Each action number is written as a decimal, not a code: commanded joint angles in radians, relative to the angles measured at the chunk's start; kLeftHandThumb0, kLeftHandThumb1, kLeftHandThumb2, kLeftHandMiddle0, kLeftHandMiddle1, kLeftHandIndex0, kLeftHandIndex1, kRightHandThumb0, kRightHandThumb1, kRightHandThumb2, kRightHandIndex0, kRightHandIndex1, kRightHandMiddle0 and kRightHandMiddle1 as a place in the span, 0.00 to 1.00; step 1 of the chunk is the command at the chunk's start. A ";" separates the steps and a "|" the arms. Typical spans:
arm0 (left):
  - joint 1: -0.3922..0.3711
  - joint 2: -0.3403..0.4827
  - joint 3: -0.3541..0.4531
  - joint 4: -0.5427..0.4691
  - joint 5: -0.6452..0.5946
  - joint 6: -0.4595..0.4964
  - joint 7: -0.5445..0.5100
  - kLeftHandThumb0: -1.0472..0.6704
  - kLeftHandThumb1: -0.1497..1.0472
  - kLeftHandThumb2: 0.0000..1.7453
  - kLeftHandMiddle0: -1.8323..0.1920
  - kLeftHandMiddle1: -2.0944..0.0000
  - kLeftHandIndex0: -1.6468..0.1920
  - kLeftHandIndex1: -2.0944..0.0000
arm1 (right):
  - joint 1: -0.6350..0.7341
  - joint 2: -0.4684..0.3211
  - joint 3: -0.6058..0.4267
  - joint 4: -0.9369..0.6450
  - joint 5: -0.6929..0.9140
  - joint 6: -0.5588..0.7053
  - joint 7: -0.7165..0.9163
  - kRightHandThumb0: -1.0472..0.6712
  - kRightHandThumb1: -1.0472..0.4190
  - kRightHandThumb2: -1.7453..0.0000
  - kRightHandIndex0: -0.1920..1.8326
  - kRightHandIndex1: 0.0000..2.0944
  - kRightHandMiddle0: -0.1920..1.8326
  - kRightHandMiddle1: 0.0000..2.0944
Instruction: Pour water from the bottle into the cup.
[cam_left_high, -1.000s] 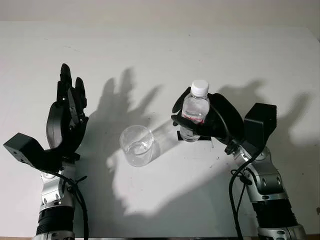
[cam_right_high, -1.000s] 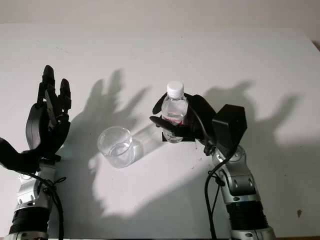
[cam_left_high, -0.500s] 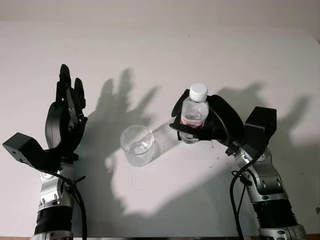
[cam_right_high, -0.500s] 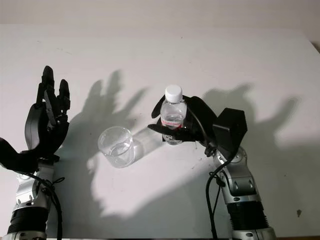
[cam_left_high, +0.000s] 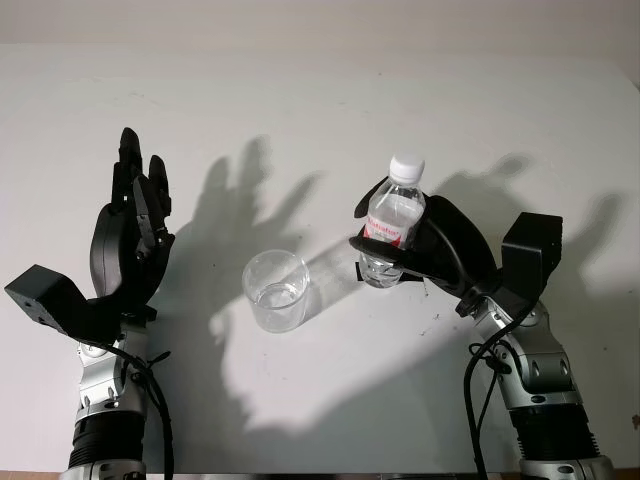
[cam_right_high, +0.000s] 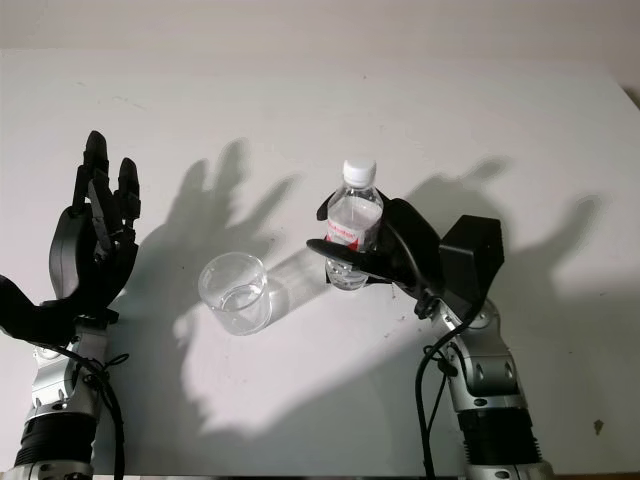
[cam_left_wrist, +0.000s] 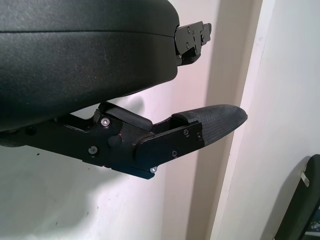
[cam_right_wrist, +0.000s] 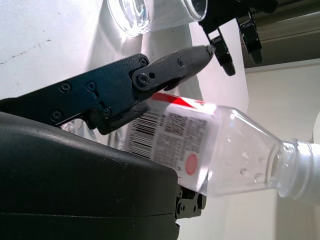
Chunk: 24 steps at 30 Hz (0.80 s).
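A small clear plastic bottle (cam_left_high: 394, 222) with a white cap and a red-and-white label stands upright right of the table's middle, its base over a small black mark. My right hand (cam_left_high: 420, 250) is shut on the bottle's lower half; in the right wrist view its fingers (cam_right_wrist: 150, 75) wrap the bottle (cam_right_wrist: 210, 145) at the label. A clear cup (cam_left_high: 275, 291) with a little water at the bottom stands on the table to the bottle's left, apart from it. My left hand (cam_left_high: 135, 215) is open and raised at the left, well away from the cup.
The white table (cam_left_high: 330, 390) spreads wide around both objects, under strong shadows of the hands. Its far edge meets a pale wall at the back.
My right hand has shifted the bottle slightly to the right, and the bottle now stands a little higher in view. The cup and the left hand stay put.
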<state>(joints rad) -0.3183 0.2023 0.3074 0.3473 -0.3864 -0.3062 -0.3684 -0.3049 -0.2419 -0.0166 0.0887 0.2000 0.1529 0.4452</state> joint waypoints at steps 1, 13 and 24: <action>-0.006 0.004 0.003 0.006 0.005 -0.006 0.002 0.20 1.00 0.41 1.00 1.00 1.00 1.00 | 0.015 -0.009 -0.007 0.008 -0.010 -0.027 -0.001 0.24 0.05 0.97 0.00 0.75 0.02 0.72; -0.014 0.003 0.006 0.019 0.004 -0.015 -0.006 0.20 1.00 0.41 1.00 1.00 1.00 1.00 | 0.013 -0.037 0.021 0.065 -0.134 -0.247 -0.012 0.13 0.05 0.97 0.07 0.07 0.07 0.15; -0.011 0.004 0.004 0.020 0.006 -0.020 -0.008 0.20 1.00 0.42 1.00 1.00 1.00 1.00 | 0.035 -0.042 0.009 0.095 -0.131 -0.428 0.001 0.09 0.05 0.97 0.01 0.01 0.01 0.06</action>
<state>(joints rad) -0.3286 0.2028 0.3096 0.3628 -0.3842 -0.3193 -0.3751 -0.2825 -0.2781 -0.0012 0.1807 0.0571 -0.2577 0.4422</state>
